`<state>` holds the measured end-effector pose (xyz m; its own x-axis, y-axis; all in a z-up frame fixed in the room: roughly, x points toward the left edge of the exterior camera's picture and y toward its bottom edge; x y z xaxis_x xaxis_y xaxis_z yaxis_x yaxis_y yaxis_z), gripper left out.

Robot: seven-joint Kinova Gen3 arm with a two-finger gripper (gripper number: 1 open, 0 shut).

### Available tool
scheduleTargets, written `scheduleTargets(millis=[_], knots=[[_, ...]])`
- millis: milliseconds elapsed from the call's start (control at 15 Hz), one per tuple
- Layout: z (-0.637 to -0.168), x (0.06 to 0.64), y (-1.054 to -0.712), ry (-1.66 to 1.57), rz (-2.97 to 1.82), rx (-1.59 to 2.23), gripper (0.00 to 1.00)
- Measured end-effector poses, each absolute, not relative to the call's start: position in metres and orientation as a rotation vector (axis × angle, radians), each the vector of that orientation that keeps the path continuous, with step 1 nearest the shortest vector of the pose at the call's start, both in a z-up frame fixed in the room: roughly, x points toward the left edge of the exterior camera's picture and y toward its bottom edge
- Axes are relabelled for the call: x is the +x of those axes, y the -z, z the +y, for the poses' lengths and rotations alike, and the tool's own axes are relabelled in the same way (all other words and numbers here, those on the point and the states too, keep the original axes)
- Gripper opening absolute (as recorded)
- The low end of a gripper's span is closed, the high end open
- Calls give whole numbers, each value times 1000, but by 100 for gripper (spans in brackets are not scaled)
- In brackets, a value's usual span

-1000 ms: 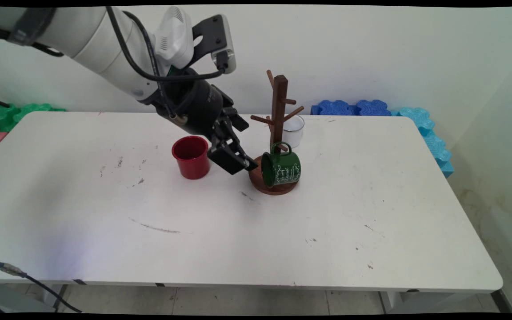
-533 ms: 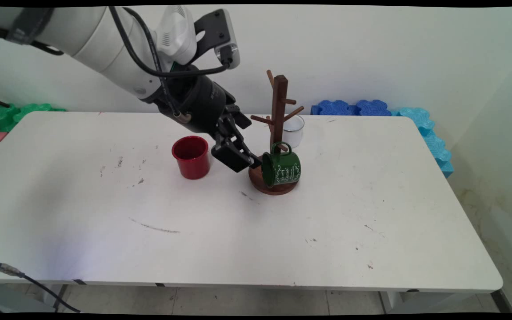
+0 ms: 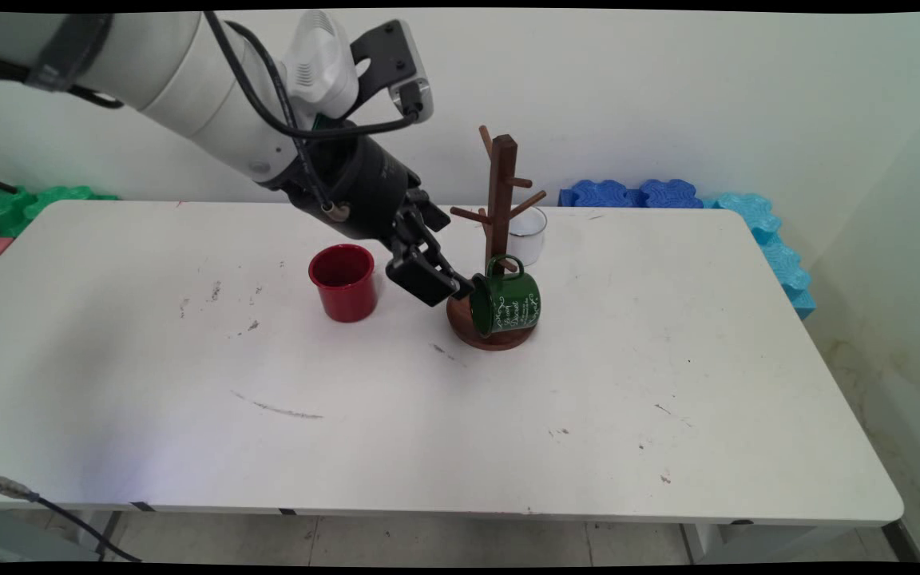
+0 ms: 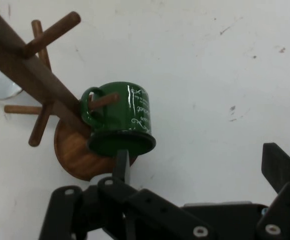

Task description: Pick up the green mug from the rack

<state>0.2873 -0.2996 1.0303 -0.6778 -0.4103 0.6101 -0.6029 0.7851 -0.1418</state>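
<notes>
Gripper (image 3: 460,286) spread wide at green mug (image 3: 505,303) rim — red cup (image 3: 342,281) near behind.

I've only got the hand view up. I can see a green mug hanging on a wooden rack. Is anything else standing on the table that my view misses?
Observer: Yes, a red cup stands upright on the table, on the far side of the gripper from the green mug.
Operator: Any other mugs hanging on the rack?
Observer: No. The main view shows the whole wooden rack, and its upper pegs are bare.
Operator: And the pale thing at my picture's left edge?
Observer: That is a white cup, standing on the table behind the rack, towards the wall.
</notes>
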Motion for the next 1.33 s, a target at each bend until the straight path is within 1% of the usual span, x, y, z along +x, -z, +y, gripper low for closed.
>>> scheduleTargets(millis=[667,1333], knots=[[-310,306,-985,-452,-2304,930,100],[-326,325,-924,-427,-2151,1115,100]])
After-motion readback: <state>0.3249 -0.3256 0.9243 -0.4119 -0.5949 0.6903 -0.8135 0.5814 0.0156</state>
